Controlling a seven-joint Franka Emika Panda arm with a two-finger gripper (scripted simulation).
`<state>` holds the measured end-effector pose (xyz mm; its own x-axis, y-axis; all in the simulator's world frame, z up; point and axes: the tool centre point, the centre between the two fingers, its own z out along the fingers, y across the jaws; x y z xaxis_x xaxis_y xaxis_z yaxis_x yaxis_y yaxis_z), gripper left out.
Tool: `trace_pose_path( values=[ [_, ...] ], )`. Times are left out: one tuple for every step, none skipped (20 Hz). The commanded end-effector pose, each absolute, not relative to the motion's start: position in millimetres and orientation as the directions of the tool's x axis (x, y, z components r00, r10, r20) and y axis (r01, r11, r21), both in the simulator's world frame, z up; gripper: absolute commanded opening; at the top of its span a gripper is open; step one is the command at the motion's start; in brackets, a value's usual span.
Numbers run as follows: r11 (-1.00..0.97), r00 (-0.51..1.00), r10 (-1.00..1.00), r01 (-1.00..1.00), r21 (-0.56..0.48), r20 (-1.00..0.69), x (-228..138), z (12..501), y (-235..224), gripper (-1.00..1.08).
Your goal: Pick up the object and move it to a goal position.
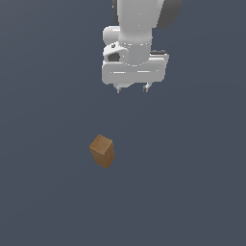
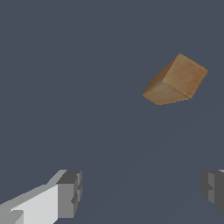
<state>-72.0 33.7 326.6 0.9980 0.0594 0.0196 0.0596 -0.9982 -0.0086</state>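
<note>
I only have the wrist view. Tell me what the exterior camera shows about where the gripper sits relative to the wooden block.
Observer: The gripper hangs high in the exterior view, well apart from the wooden block, which lies lower and toward that view's left.
Operator: Report whether anything is between the fingers.
Observer: Nothing. The two fingertips poke out under the white hand with a bare gap between them; the jaws stand open.
Operator: Describe how the block lies.
Observer: Its lighter tan square end faces up, and the body looks tilted rather than square to the frame. I cannot tell from here whether it rests flat on the grey surface.
</note>
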Motion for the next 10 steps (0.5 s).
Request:
trace_pose_path(
  values=[
    [-0.999,0.999,0.05,0.05,-0.01,0.019,-69.4,325.0,32.0,1.0],
    [-0.999,0.999,0.043,0.043,-0.01,0.019,-67.5,324.0,30.9,1.0],
    [-0.999,0.999,0.035,0.035,-0.011,0.018,-65.2,322.7,29.6,1.0],
    [-1.0,1.0,0.025,0.026,-0.012,0.018,-62.6,321.1,28.0,1.0],
    [-1.0,1.0,0.015,0.015,-0.013,0.017,-59.7,319.4,26.2,1.0],
    [-1.0,1.0,0.003,0.003,-0.014,0.017,-56.4,317.4,24.2,1.0],
    [-1.0,1.0,-0.01,-0.01,-0.014,0.016,-52.8,315.1,21.9,1.0],
    [-1.0,1.0,-0.025,-0.024,-0.015,0.015,-48.9,312.6,19.3,1.0],
    [-0.999,0.999,-0.04,-0.04,-0.016,0.015,-44.6,309.7,16.5,1.0],
    [-0.998,0.998,-0.057,-0.057,-0.017,0.014,-40.1,306.6,13.4,1.0]
  ],
)
